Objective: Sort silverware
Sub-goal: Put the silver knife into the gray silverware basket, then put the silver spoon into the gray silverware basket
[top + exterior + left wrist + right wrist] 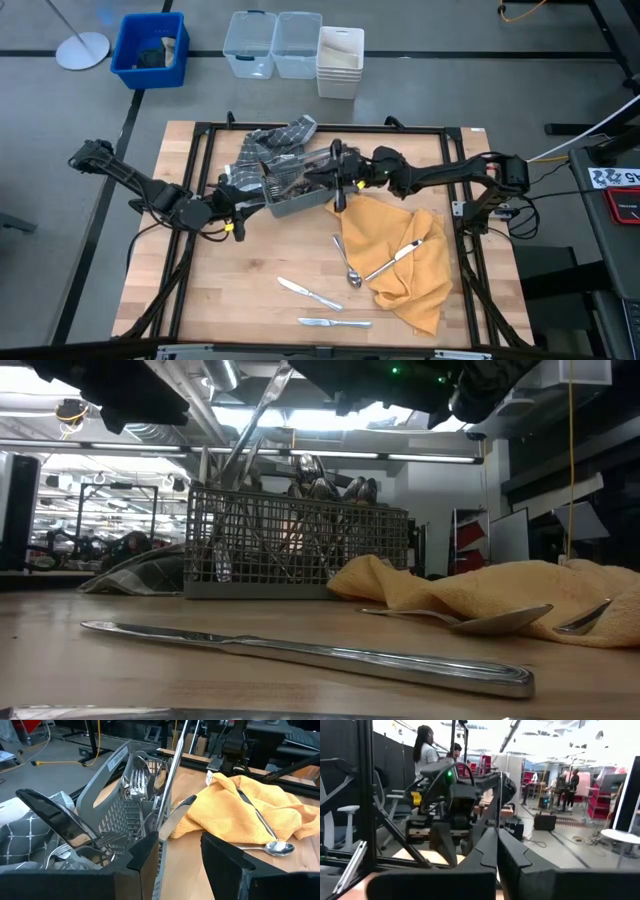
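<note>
Silverware: most slim shiny pieces stand in our grey wire-mesh caddy (290, 190); right gripper (340, 176) pinches one silver knife (172, 767) above it. Left gripper (222, 205), fingers spread, hangs near the caddy. Next, we judge: release the knife into the caddy.

Caddy (296, 196): grey mesh. Cloth (410, 260): mustard yellow, plain; 2nd cloth (272, 142): dark grey w/ white check. Silverware (310, 292): shiny silver.

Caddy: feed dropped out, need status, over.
Left gripper open beside caddy. Right gripper shut on knife over caddy. Four pieces loose, one on cloth.
</note>
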Controlling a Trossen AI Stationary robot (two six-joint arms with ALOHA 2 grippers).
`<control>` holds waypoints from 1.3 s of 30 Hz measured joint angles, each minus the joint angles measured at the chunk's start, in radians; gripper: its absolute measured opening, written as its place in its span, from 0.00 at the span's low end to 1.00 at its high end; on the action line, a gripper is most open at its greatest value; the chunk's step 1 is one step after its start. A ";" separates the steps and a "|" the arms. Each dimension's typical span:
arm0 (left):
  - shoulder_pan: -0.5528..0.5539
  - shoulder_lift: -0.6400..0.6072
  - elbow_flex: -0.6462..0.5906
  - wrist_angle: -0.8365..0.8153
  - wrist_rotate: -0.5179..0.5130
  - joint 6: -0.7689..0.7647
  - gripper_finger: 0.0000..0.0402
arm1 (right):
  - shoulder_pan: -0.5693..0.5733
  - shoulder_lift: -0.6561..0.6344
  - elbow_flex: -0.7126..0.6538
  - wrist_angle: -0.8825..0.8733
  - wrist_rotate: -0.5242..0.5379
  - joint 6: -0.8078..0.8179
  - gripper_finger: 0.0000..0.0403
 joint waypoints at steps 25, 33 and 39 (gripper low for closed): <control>0.000 0.001 0.000 0.000 0.000 -0.001 0.34 | -0.001 0.229 0.131 -0.027 0.011 -0.007 0.01; 0.000 0.000 0.000 -0.001 0.000 -0.013 0.34 | -0.001 0.229 0.200 -0.172 0.013 -0.005 0.14; 0.000 0.017 0.000 -0.002 0.004 -0.049 0.34 | -0.001 0.229 0.228 -0.184 0.013 -0.005 0.26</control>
